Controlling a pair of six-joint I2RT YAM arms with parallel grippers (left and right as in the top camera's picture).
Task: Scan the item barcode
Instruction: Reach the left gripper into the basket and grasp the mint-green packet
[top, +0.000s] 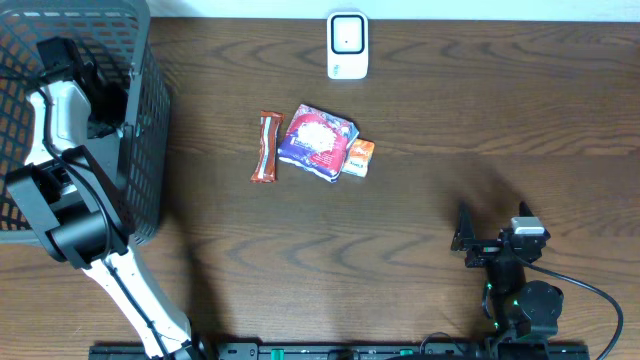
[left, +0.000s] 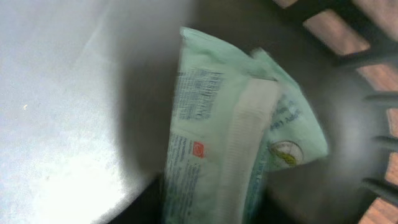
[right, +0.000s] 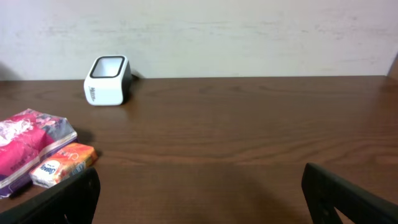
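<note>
**Left claw down in the basket over a green packet; scanner waits across the bench**

The left arm bends over the dark mesh basket (top: 150, 110) at the left edge of the bench (top: 450, 110), its claw (top: 110, 105) lowered inside, evidently to fetch the next item for scanning. The wrist camera looks straight onto a pale green soft packet (left: 230, 137), probably wipes, lying on the basket floor with its printed back and white seal strip facing up. The packet runs off the bottom of that view between dark shapes, but the fingers themselves are not clear, so I cannot tell whether the claw is clenched on it or merely close.

The white barcode scanner (top: 347, 45) stands at the far edge, well apart from the basket. A snack bar (top: 266, 147), a purple-pink pouch (top: 317, 142) and a small orange pack (top: 358, 157) lie grouped mid-bench.

The right claw (right: 199, 196) hovers well above the right half of the bench, spread wide, holding nothing and facing the scanner.
</note>
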